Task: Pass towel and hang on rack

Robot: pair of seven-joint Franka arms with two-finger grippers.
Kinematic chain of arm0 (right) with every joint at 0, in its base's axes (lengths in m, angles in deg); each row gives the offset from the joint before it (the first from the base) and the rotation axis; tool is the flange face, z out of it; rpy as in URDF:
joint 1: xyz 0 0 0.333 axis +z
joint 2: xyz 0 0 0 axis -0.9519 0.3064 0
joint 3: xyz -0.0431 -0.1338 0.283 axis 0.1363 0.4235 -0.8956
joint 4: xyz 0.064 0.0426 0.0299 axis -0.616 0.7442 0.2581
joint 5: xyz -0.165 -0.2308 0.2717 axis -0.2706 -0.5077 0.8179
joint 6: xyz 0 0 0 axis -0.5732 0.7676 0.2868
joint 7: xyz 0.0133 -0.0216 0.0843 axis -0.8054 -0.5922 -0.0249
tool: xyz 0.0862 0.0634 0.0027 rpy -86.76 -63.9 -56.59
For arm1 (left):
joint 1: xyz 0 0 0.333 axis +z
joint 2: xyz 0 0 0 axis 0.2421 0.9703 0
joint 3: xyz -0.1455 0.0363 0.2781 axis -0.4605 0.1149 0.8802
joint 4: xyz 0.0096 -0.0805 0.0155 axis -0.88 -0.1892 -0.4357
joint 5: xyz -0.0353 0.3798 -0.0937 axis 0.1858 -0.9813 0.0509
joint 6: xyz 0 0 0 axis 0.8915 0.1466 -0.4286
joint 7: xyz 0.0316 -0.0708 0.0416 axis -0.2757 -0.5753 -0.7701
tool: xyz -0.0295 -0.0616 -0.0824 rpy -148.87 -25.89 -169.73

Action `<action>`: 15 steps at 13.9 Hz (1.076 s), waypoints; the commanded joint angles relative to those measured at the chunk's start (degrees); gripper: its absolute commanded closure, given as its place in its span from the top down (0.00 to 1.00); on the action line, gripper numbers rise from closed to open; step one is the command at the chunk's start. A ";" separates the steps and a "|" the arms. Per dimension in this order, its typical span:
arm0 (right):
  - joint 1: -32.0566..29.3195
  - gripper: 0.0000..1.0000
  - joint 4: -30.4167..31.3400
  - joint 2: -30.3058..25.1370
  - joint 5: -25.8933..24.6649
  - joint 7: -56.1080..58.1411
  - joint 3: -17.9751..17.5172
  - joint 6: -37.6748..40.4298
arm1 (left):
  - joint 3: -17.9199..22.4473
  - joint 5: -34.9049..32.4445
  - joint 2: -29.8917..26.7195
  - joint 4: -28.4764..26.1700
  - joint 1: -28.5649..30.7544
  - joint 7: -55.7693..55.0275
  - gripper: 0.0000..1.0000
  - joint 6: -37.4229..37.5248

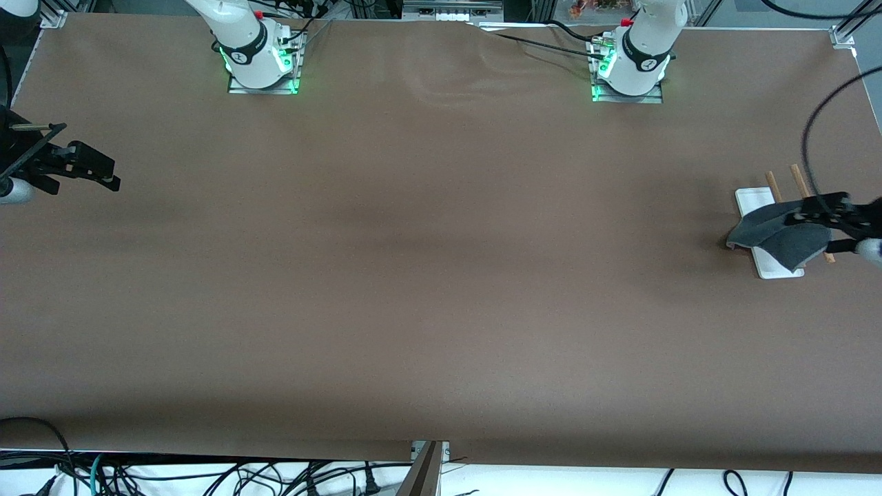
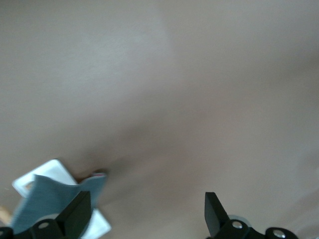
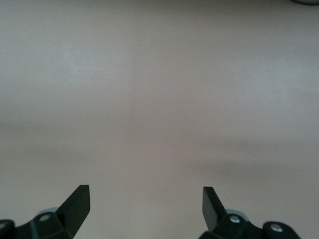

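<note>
The dark grey towel [image 1: 785,238] lies draped over the rack at the left arm's end of the table and covers its middle and nearer part. The rack's white base [image 1: 751,200] and its two brown rods [image 1: 798,178] stick out past the towel. My left gripper [image 1: 794,215] is open and empty high over the towel. In the left wrist view the towel [image 2: 45,199], with a thin pink-red edge, and the rack's base [image 2: 35,179] show beside one finger of the left gripper [image 2: 147,206]. My right gripper [image 1: 110,176] waits open and empty at the right arm's end of the table, over bare table in its wrist view [image 3: 145,199].
A black cable [image 1: 809,131] loops above the table over the rack. The brown table mat [image 1: 441,275] spreads between the two arms. Cables lie past the table's edge nearest the front camera.
</note>
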 commanded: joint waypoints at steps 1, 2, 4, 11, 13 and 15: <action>-0.38 1.00 -1.45 0.59 0.65 0.85 -0.27 0.51 | 1.77 -0.36 -10.36 -11.56 -5.16 -13.38 1.00 -4.17; -0.29 1.00 -1.45 0.59 0.73 0.85 -0.27 0.51 | 1.77 -0.45 -12.82 -14.36 -6.22 -18.05 1.00 -5.22; -0.38 1.00 -1.45 0.59 0.73 0.85 -0.27 0.51 | 2.29 -0.45 -18.70 -22.00 -7.89 -23.18 1.00 -8.38; -0.38 1.00 -1.45 0.59 0.73 0.94 -0.27 0.51 | 11.17 -1.93 -25.06 -27.58 -12.91 -25.82 1.00 -9.45; -0.38 1.00 -1.45 0.59 0.82 0.85 -0.27 0.51 | 11.17 -3.44 -25.68 -27.57 -13.00 -26.44 1.00 -9.71; -0.38 1.00 -1.45 0.59 0.82 0.85 -0.27 0.51 | 11.17 -3.00 -25.59 -27.49 -13.00 -26.53 1.00 -10.58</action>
